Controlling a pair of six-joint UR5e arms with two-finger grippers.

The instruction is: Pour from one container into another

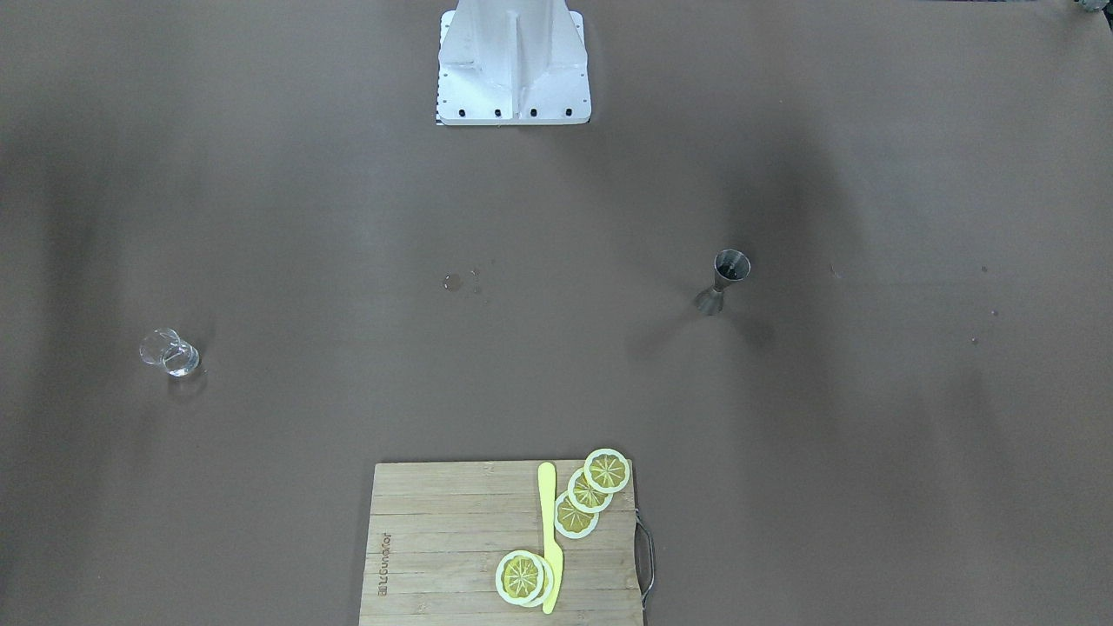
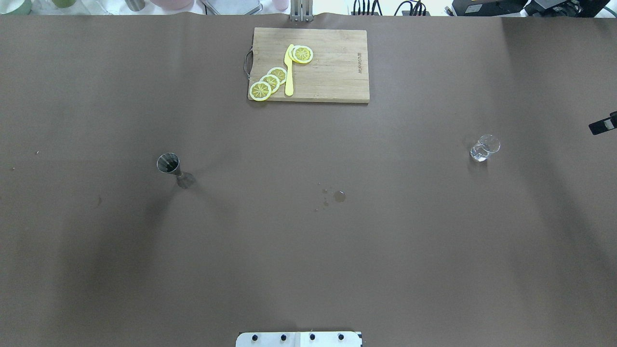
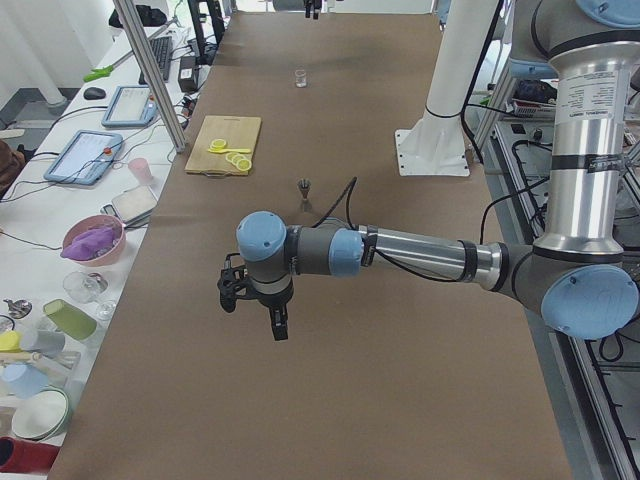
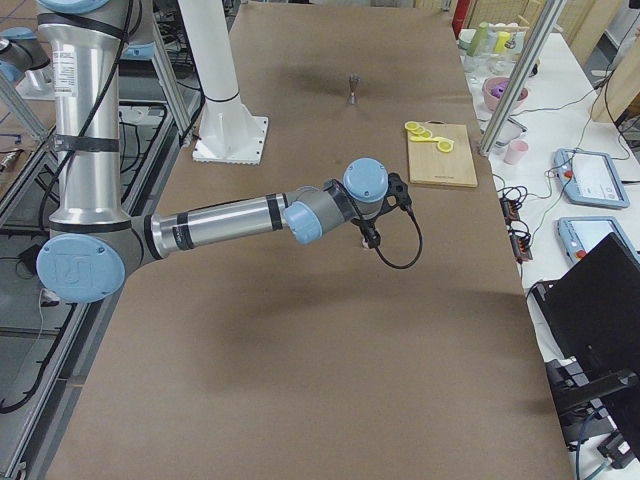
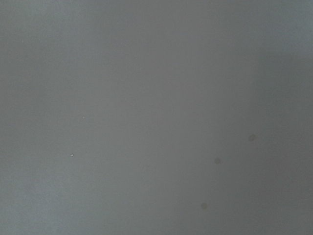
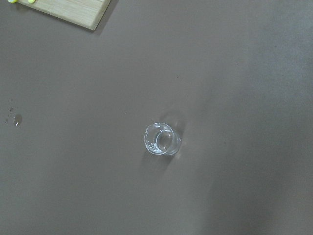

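Note:
A small metal jigger [image 1: 726, 283] [image 2: 171, 166] [image 3: 304, 186] [image 4: 352, 85] stands upright on the brown table on my left side. A clear glass [image 1: 169, 352] [image 2: 484, 148] [image 3: 299, 77] sits far off on my right side, and the right wrist view looks down on it [image 6: 161, 139]. My left gripper [image 3: 253, 312] hangs high over bare table, well short of the jigger. My right gripper [image 4: 368, 232] hovers well to the right of the glass. Neither wrist view shows fingers, but both grippers are open.
A wooden cutting board [image 1: 435, 539] [image 2: 332, 67] with lemon slices [image 1: 587, 491] and a yellow knife [image 1: 548, 530] lies at the far middle edge. Water droplets [image 1: 452, 282] [image 2: 339, 195] mark the table's centre. The white robot base [image 1: 513, 65] stands on my side.

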